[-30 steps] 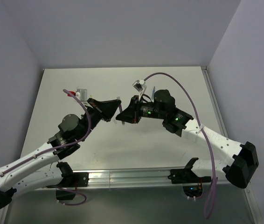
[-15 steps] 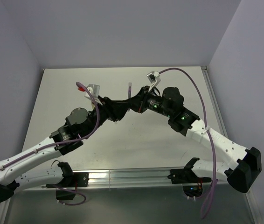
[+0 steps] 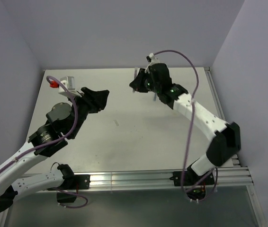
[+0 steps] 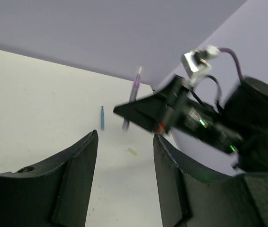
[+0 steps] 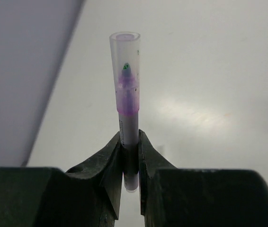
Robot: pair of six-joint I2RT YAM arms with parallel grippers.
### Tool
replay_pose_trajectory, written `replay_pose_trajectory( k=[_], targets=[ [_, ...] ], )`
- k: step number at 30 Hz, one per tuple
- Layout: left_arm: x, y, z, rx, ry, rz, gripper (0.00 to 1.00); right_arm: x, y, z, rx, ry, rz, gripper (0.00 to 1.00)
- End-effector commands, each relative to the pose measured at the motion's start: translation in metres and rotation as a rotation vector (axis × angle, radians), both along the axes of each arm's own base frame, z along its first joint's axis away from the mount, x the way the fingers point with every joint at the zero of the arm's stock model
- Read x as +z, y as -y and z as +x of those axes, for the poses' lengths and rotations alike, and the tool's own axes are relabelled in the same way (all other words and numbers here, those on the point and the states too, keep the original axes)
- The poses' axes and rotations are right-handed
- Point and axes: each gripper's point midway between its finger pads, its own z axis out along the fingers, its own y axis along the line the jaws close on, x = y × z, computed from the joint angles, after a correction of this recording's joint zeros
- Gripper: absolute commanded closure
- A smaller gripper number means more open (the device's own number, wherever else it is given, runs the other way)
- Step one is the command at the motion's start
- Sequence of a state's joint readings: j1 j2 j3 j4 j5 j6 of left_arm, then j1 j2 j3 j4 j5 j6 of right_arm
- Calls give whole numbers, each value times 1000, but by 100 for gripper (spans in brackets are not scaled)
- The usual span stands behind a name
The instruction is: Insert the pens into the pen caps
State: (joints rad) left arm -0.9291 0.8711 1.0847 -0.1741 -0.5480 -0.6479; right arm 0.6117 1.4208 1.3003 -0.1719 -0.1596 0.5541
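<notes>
My right gripper [image 5: 129,142] is shut on the grey-purple pen [image 5: 128,124], which stands upright between its fingers. A clear pen cap [image 5: 124,49] sits over the pen's tip. From above, the right gripper [image 3: 135,86] hangs over the far middle of the table with the pen [image 3: 134,75] sticking out of it. My left gripper [image 3: 100,99] is open and holds nothing, well to the left of it. In the left wrist view the open fingers [image 4: 79,170] frame a blue pen [image 4: 102,118] and a small yellowish stub [image 4: 132,152], both lying on the table. The yellow pen is out of view.
The white table [image 3: 124,142] is walled at the back and on both sides. A metal rail [image 3: 134,178] runs along its near edge. The right arm [image 3: 205,120] reaches across the table's right half, with its purple cable [image 3: 191,127] looping above.
The grippers met over mid-table a second ago with the left one shut. The left has since opened and drawn back left. The right has swung toward the far wall with the capped pen.
</notes>
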Motion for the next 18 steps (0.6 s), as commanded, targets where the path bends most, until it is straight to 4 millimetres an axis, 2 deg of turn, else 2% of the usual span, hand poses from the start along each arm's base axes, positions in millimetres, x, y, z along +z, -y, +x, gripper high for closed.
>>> replay_pose_trajectory(
  k=[1, 2, 3, 4, 5, 6, 7, 8, 9, 10, 12, 13, 14, 18],
  targets=[
    [8, -24, -7, 45, -13, 23, 45, -76, 36, 67, -173, -150, -249, 100],
    [9, -27, -8, 48, -16, 27, 44, -88, 42, 81, -205, -170, -294, 100],
    [5, -29, -10, 47, -28, 43, 44, -83, 43, 97, -224, -164, -328, 100],
    [4, -31, -11, 50, -32, 48, 44, -119, 41, 110, -226, -227, -383, 100],
    [5, -33, -14, 42, -31, 51, 44, -110, 39, 126, -231, -202, -385, 100],
    [4, -34, -15, 41, -35, 57, 44, -122, 39, 131, -229, -232, -410, 100],
    [2, -36, -15, 41, -39, 62, 44, -152, 36, 138, -221, -275, -446, 100],
    [2, -37, -17, 35, -34, 63, 44, -147, 36, 150, -232, -264, -439, 100],
    [1, -37, -19, 27, -36, 67, 44, -157, 37, 152, -227, -291, -449, 100],
    [-1, -37, -19, 25, -39, 69, 44, -176, 37, 156, -223, -327, -461, 100],
    [-3, -38, -20, 22, -42, 73, 44, -179, 42, 167, -236, -339, -461, 100],
    [-5, -37, -21, 19, -44, 76, 44, -194, 44, 168, -235, -363, -479, 100],
    [-7, -38, -21, 21, -46, 79, 44, -191, 42, 173, -234, -354, -476, 100],
    [-10, -35, -20, 13, -49, 86, 44, -216, 43, 174, -224, -398, -505, 100]
  ],
)
